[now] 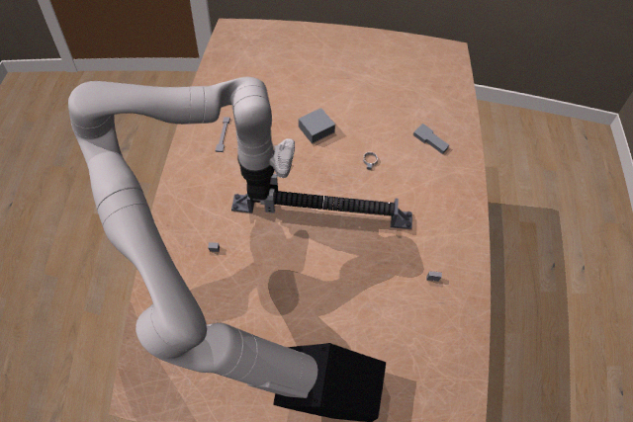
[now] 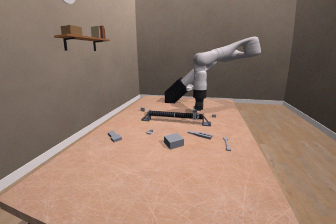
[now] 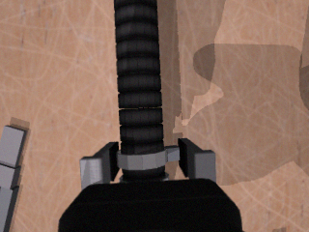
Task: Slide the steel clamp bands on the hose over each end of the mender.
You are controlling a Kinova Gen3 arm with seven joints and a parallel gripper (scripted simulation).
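Note:
A black ribbed hose (image 1: pixel 347 202) (image 2: pixel 165 113) (image 3: pixel 139 72) lies level between two grey end stands (image 1: pixel 241 203) (image 1: pixel 404 218) on the table. A thin pale seam line crosses it near the middle. My gripper (image 1: pixel 261 197) (image 2: pixel 196 112) (image 3: pixel 149 153) points straight down at the hose end next to one stand. Its two fingers stand on either side of a steel clamp band (image 3: pixel 143 160) that rings the hose, and they are shut on it. The band looks square to the hose in the wrist view. I cannot make out the second band.
On the table lie a grey block (image 1: pixel 316 125) (image 2: pixel 174 140), a loose ring clamp (image 1: pixel 370 158) (image 2: pixel 149 130), a flat grey piece (image 1: pixel 430 137) (image 2: pixel 115 136), a small wrench (image 1: pixel 223 133) (image 2: pixel 227 144), a wedge (image 2: pixel 200 134) and two small cubes (image 1: pixel 214 246) (image 1: pixel 434 276).

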